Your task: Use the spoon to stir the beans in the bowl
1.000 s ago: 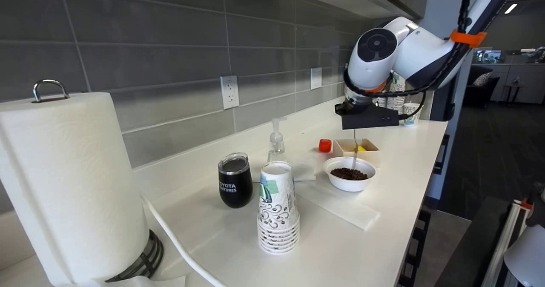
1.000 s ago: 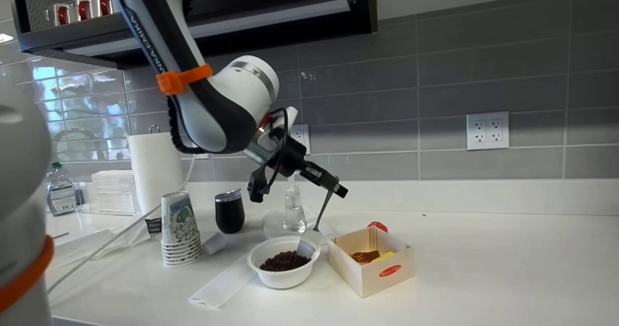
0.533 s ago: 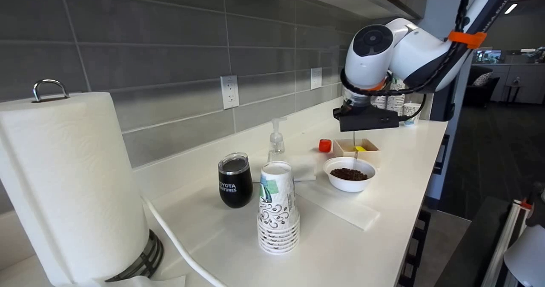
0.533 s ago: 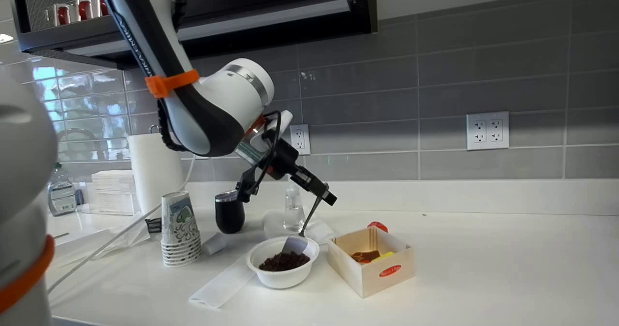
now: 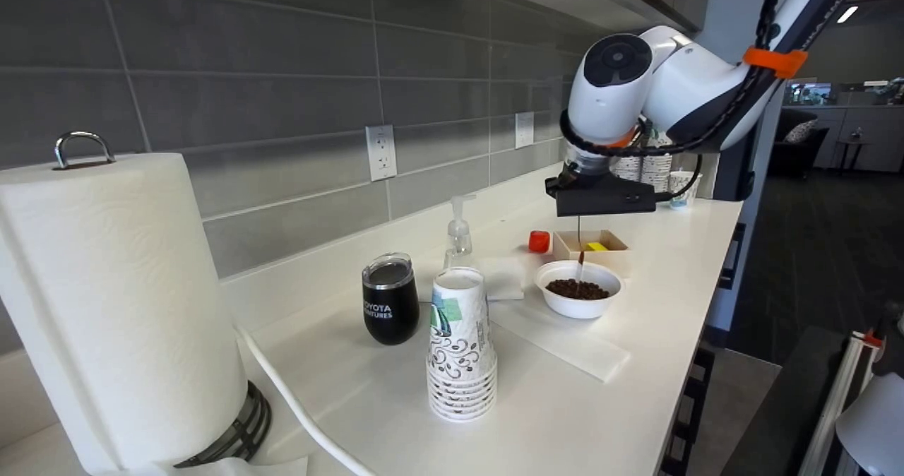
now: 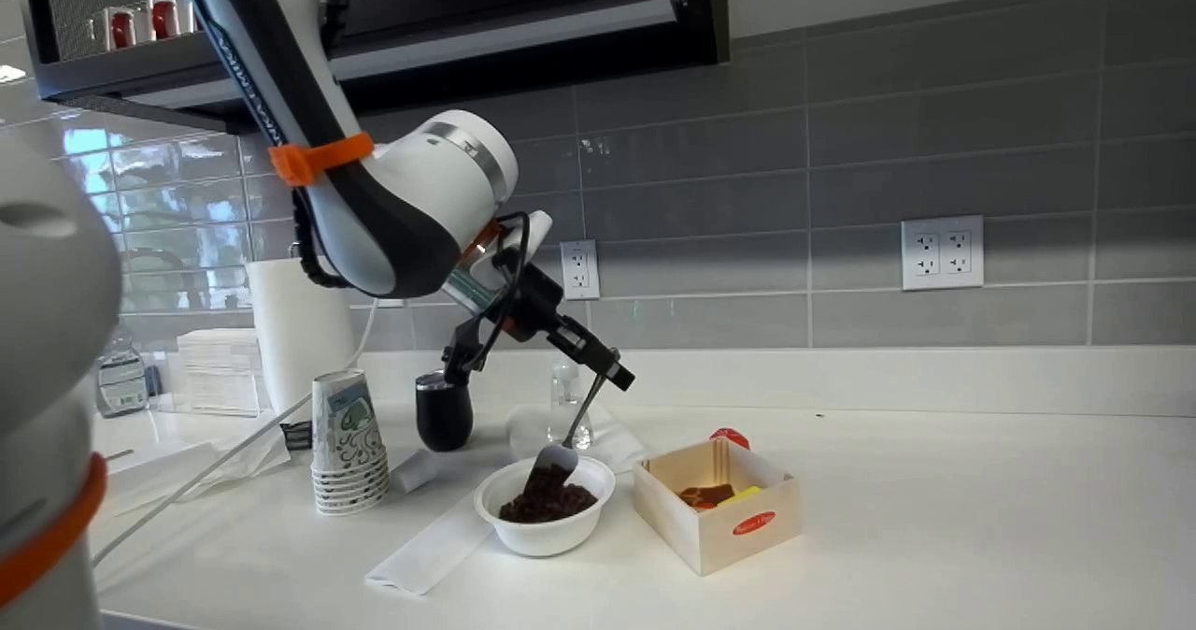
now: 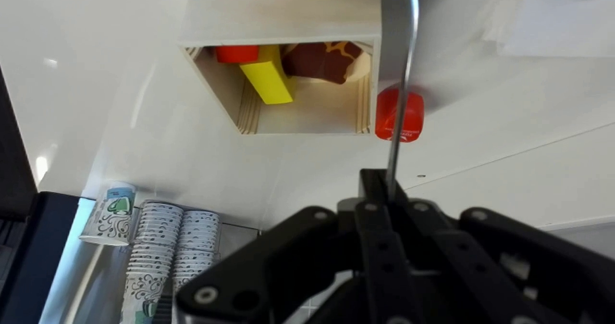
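Spoon (image 6: 557,458) shifted left across the bowl (image 6: 547,540) in an exterior view, pincer (image 6: 614,369) with it. Pincer clamped on the handle's upper end, presumably to stay clear of the rim while stirring. Spoon slants down-left from pincer, head apparently in the beans (image 6: 553,507); bowl rests on worktop (image 6: 906,518), below and left of the pincer.

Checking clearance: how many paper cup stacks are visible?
3: one stack near the tumbler; second stack and third stack adjacent, in the wrist view's lower left. More may be hidden.
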You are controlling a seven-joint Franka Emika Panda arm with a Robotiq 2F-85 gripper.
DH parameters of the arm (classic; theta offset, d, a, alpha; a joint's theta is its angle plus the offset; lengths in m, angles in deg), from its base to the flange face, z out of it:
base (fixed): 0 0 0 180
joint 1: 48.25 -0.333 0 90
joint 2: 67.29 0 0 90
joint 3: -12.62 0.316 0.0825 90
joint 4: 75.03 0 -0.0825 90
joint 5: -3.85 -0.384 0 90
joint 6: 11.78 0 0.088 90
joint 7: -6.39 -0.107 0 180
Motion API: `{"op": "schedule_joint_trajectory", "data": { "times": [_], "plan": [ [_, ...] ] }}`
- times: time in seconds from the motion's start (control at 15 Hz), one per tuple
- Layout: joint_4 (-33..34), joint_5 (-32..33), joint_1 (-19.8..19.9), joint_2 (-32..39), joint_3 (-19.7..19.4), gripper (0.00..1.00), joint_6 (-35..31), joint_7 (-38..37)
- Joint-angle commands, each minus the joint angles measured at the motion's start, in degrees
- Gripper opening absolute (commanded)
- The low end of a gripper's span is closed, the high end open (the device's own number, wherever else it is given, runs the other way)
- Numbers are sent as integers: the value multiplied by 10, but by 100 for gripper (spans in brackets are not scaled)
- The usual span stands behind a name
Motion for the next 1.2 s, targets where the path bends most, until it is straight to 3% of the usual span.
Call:
{"op": "schedule_joint_trajectory", "data": {
  "times": [0.0,0.47,1.13],
  "plan": [
    [-2,39,-3,-16,7,1,0,-46],
    [8,160,0,-2,17,1,29,-144],
    [17,240,-10,13,-1,1,78,-194]
  ]
}}
